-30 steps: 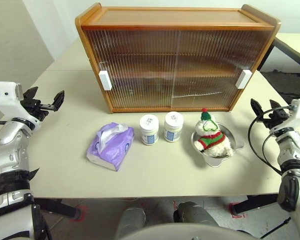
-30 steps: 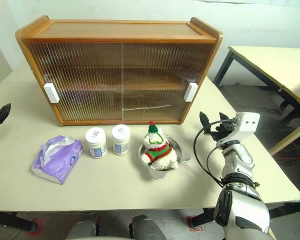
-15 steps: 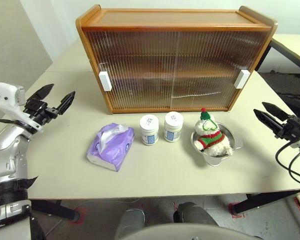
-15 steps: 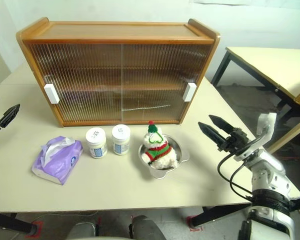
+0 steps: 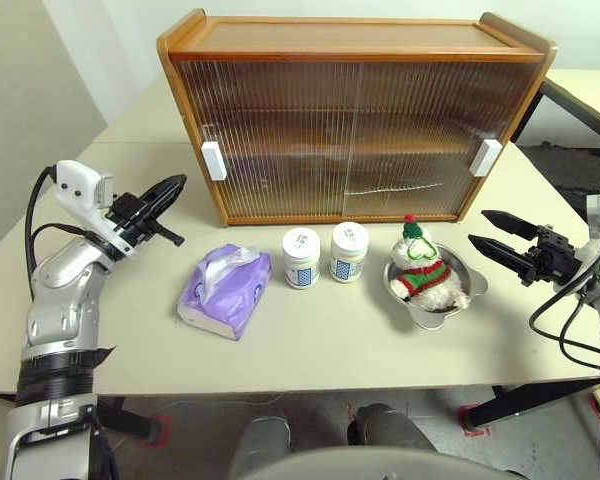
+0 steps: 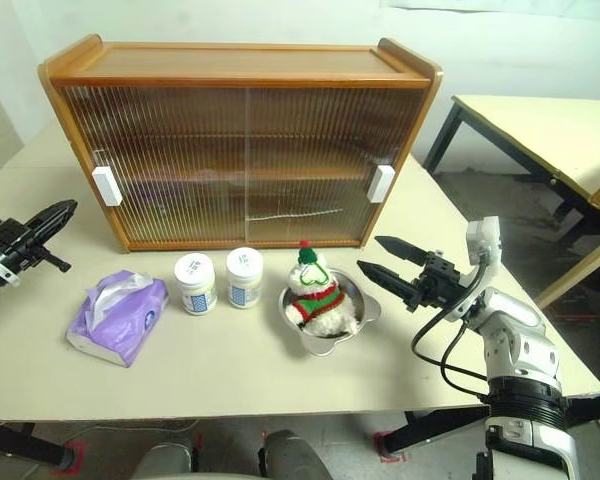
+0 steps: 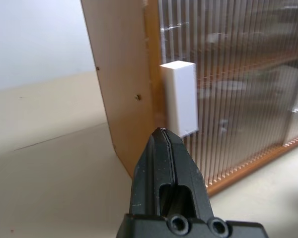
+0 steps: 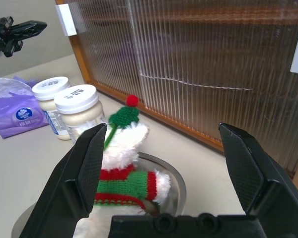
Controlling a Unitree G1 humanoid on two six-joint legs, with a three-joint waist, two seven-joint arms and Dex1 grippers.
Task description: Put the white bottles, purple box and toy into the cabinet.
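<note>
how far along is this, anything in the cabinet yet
Nothing stored yet. The cabinet doors are shut. The left tool, shut, points at the left handle; the right tool is open beside the toy. Bottles, purple box and toy remain outside.

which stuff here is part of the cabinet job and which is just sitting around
Part of the job:
- two white bottles
- purple box
- toy
- cabinet, doors closed

Just sitting around:
- steel bowl under the toy
- second table off to the right
</note>
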